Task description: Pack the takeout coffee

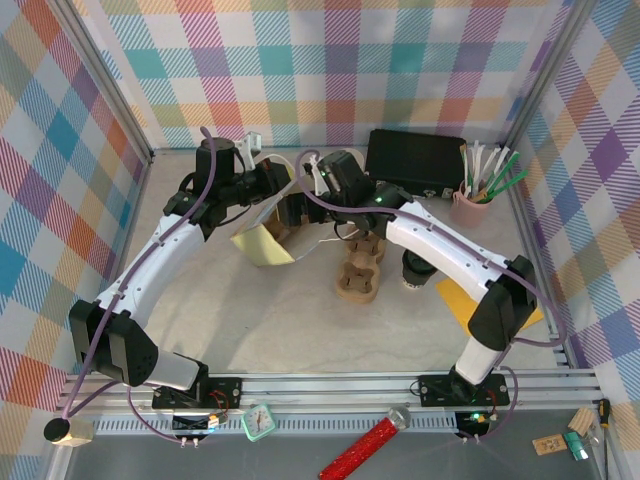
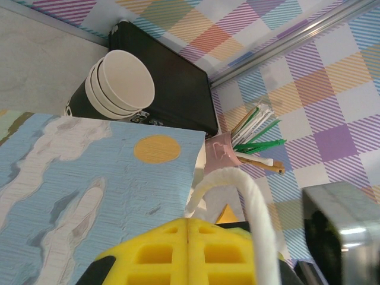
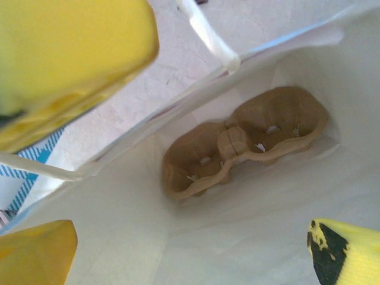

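The takeout coffee (image 1: 413, 270), a dark cup with a black lid, stands on the table right of centre, half hidden under my right forearm. At the back centre my left gripper (image 1: 277, 187) is shut on the rim of a paper bag (image 1: 262, 232) next to its white rope handle (image 2: 252, 205). Its yellow fingers (image 2: 189, 252) are pressed together. The bag's outer side is printed blue (image 2: 89, 178). My right gripper (image 3: 190, 243) is open in the bag's mouth with nothing between its fingers. A brown cardboard cup carrier (image 3: 244, 141) lies on the bag's white bottom.
Another brown carrier sits on the table beside the bag. A black box (image 1: 415, 160) stands at the back, with stacked lidless paper cups (image 2: 119, 86) to the left of it. A pink cup of sticks (image 1: 472, 200) and a yellow sheet (image 1: 452, 297) are on the right.
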